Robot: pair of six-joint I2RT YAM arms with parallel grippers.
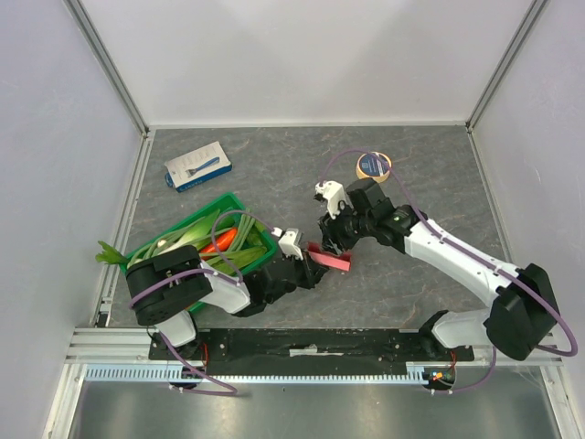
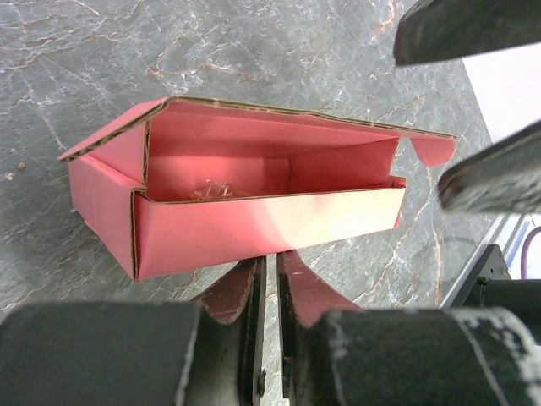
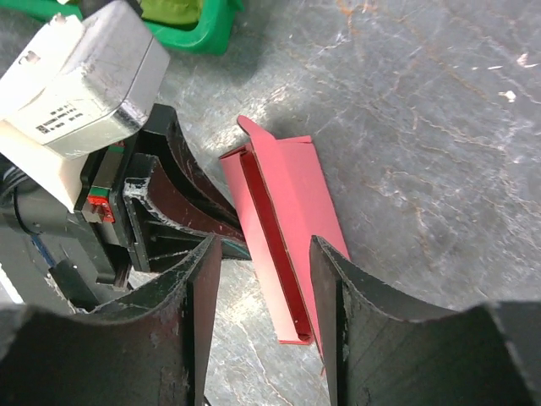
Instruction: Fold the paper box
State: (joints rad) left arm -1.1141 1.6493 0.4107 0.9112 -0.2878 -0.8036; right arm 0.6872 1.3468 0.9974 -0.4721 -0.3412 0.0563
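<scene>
**A:** Where's the paper box [image 1: 331, 259] rn?

**B:** Mid tabletop [image 1: 274, 174], sitting on its base near the right corner of the green crate [image 3: 199, 34], btwn the two arms. Walls are up. Lid [image 2: 287, 127] is half raised, not tucked in.

**A:** How'll it handle?

**B:** Thin pink card, so prob v. light. I'd expect it to slide easily on the smooth stone-look top and dent if squeezed. Likely stiff only along the creases. There's a small clear scrap inside, can't tell what it is.

**A:** Grip pts?

**B:** I'd brace a long wall low down and push the lid on its flat panel near the fold. Not on the tuck tab [image 2: 433, 150], that'd prob curl.

**A:** Fingers?

**B:** Left fingers [image 2: 232, 292] are nearly closed w/ a thin slit btwn them, tips at the foot of the near long wall. Can't tell if any card's pinched. Right fingers [image 3: 182, 321] are spread apart over one end of the box, not clamped on it as far as I can see.

**A:** Room?

**B:** Lots of bare tabletop beyond the box and to the right. The crate is the tight side, by the left arm. Blue-and-white package [image 1: 197, 165] and tape roll [image 1: 373, 165] sit well apart at the far side. Main risk imo is that both sets of fingers crowd the box and could knock each other.
</scene>
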